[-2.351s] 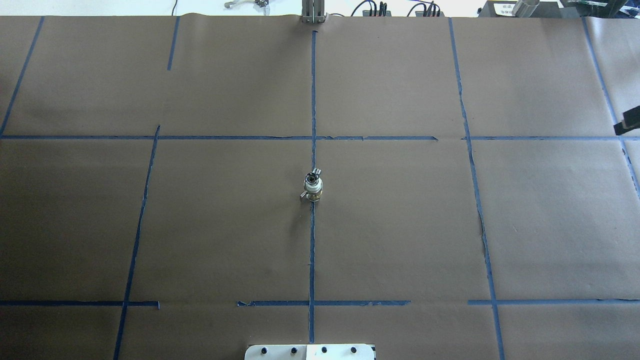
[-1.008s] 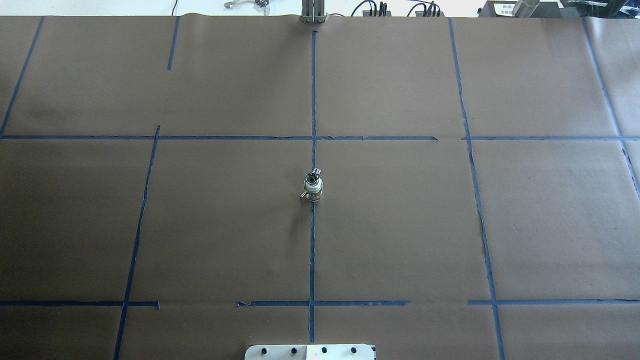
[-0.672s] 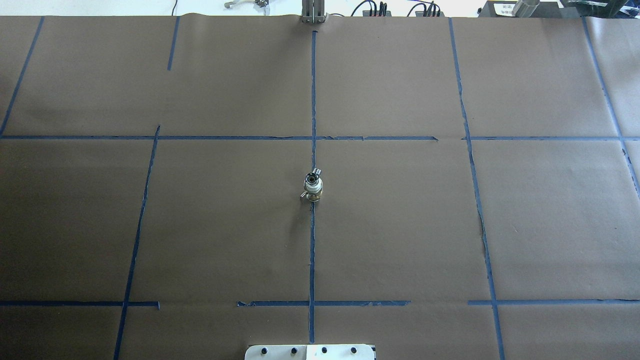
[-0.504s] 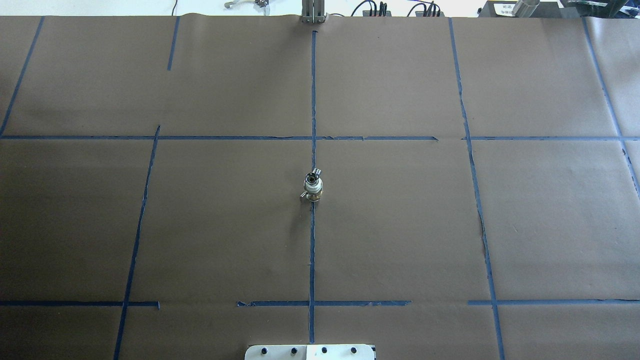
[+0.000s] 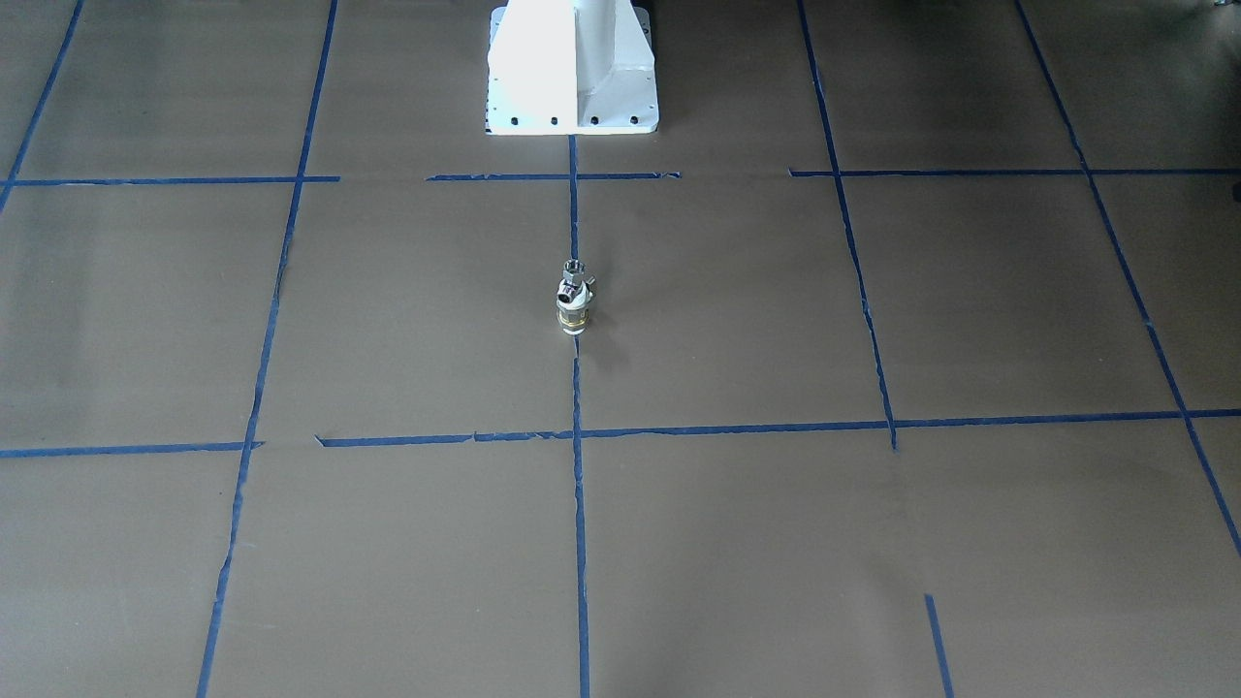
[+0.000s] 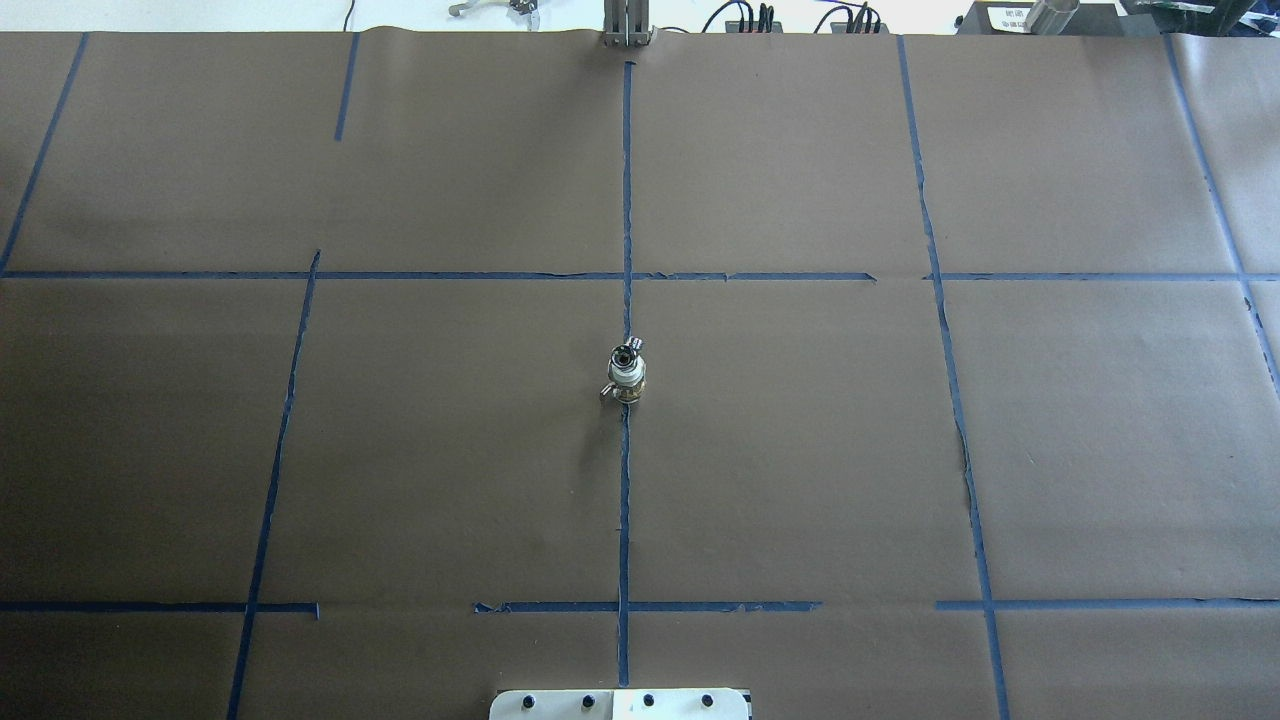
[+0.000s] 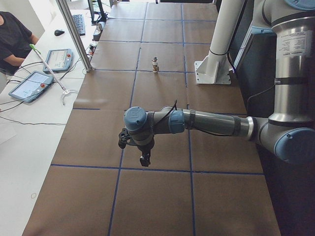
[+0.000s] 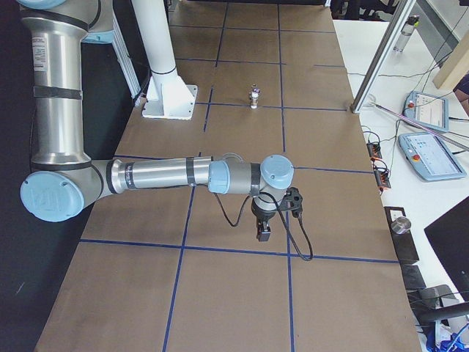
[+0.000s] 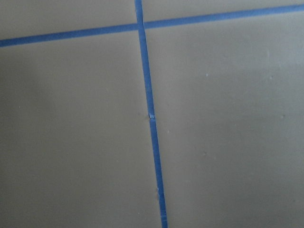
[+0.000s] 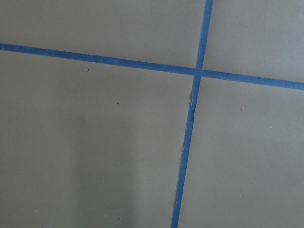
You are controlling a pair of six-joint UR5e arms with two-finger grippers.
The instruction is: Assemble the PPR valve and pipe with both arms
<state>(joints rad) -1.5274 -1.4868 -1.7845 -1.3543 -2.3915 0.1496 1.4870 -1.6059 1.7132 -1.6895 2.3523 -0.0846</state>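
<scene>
Now, PPR valve [image 6: 625, 352]: seated atop the upright pipe [image 6: 628, 378]; looks joined, so it stands alone.
My left gripper [image 7: 144, 160]: far off, out of its way; opening, I cannot tell.
My right gripper [image 8: 264, 235]: same.

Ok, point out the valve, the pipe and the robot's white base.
PPR valve [image 5: 578, 271], front-facing view, on its chrome top port.
pipe [image 5: 572, 315], front-facing view, on its white body.
white base [image 5: 533, 68], front-facing view, on its front face.
</scene>
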